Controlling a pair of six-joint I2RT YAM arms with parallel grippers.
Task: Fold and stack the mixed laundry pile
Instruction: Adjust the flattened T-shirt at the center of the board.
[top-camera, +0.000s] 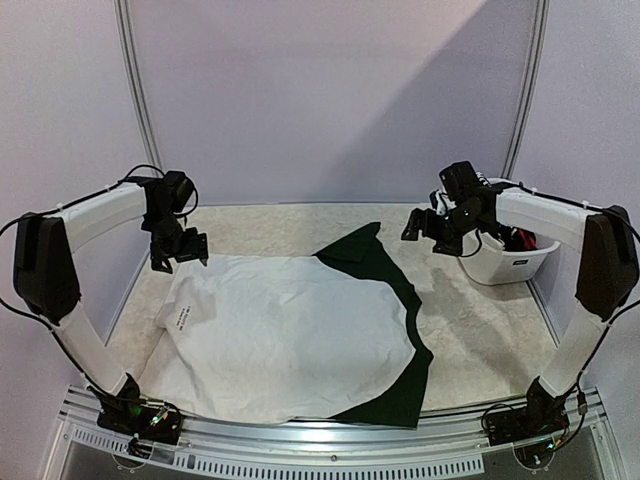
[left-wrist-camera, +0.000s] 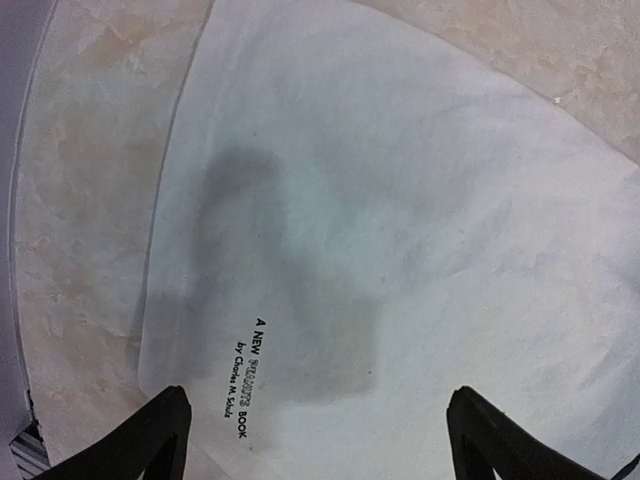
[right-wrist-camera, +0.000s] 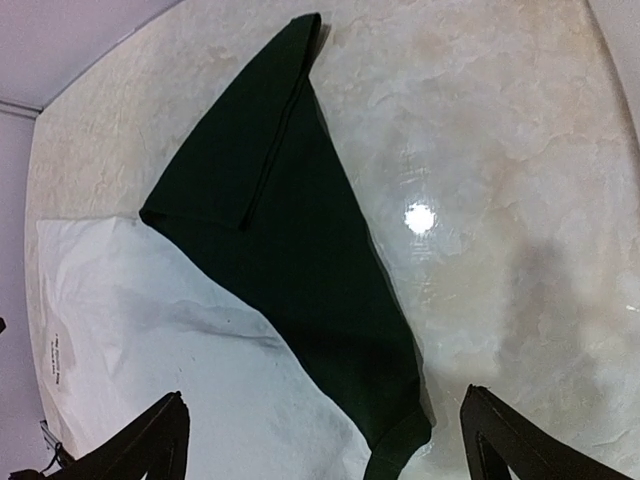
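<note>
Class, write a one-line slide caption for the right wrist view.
Open right gripper hovers above a dark green garment overlapping a white T-shirt on the marbled table.

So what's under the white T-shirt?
A dark green garment shows past the far and right edges of the white T-shirt, both lying on the table. How far it runs beneath, and whether anything else lies there, is covered.

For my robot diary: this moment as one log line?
white T-shirt spread over dark green piece; left end effector open; right end effector open
</note>
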